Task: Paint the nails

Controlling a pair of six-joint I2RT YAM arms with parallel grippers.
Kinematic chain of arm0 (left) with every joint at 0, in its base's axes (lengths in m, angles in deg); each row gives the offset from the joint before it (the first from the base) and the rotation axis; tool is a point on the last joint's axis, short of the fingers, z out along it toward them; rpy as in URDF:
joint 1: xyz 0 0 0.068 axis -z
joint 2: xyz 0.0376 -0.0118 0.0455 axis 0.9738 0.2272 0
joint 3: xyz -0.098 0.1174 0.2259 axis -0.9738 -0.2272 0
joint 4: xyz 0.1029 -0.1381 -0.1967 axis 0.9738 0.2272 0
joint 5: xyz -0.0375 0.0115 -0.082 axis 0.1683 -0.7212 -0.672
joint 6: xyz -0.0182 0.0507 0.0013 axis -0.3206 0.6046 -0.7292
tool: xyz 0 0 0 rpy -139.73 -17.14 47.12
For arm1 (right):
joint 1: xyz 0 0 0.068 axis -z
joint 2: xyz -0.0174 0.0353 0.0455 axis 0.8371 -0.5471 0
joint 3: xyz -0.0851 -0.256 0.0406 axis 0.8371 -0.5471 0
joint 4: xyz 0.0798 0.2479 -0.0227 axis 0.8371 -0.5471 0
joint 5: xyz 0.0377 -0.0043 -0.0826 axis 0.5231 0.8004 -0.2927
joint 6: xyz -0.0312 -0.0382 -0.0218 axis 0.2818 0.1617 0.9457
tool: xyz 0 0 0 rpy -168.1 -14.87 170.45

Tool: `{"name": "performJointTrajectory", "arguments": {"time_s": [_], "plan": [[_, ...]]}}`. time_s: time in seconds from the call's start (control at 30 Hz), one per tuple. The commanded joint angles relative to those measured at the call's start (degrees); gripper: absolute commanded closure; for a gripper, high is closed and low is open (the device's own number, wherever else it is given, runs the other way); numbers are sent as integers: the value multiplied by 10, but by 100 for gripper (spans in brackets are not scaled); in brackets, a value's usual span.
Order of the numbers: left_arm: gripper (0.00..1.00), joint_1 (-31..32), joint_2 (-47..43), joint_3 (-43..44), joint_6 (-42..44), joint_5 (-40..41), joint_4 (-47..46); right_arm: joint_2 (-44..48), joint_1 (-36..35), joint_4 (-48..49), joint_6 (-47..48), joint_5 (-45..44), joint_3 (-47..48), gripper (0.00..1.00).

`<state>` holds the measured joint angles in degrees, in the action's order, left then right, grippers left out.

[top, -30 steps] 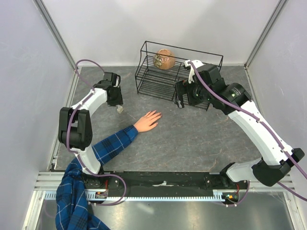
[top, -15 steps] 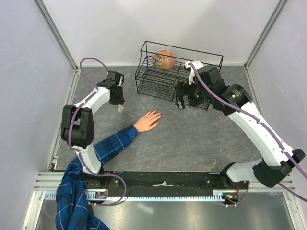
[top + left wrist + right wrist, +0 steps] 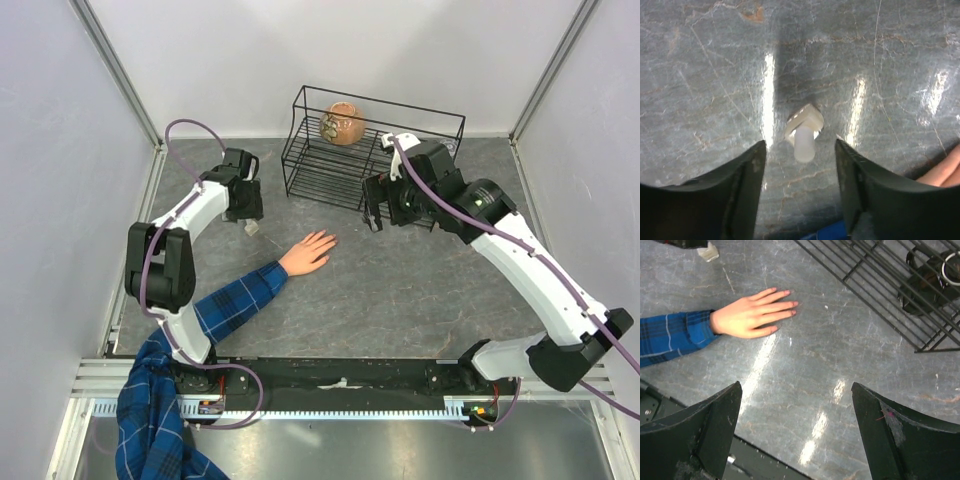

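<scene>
Left hand [image 3: 800, 145], jaws parted, astride small bottle [image 3: 804, 131]; right hand [image 3: 796, 386] wide, empty.
Nails [image 3: 795, 303] tipped the plaid-sleeved arm [image 3: 240, 300], flat on counter [image 3: 400, 290] nearby; closing off-centre, you could have skidded the bottle aside.

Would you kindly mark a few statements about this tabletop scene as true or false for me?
1. The left gripper is clamped on the small bottle. False: its fingers stand apart on either side of the bottle, not touching it.
2. The hand lies palm down on the table. True.
3. The right gripper is open and holds nothing. True.
4. The brown pot stands on the table beside the hand. False: it sits on the wire rack at the far side.
5. The sleeve is blue plaid. True.
</scene>
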<state>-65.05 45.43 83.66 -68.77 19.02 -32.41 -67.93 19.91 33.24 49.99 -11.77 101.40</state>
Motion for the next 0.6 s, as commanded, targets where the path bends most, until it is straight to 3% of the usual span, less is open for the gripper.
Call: {"name": "performJointTrajectory", "arguments": {"time_s": [0.0,0.23,0.37,0.57], "plan": [[33,-4,-85,35,-41,-2,37,-45,-17,72,13,-29,-12,2],[35,-38,-227,1,-158,28,145,-167,-105,221,7,-115,21,2],[35,-41,-317,-29,-221,100,235,-273,-151,287,-13,-143,69,2],[37,-41,-421,-52,-274,110,307,-425,-198,348,-23,-188,177,10]]}}
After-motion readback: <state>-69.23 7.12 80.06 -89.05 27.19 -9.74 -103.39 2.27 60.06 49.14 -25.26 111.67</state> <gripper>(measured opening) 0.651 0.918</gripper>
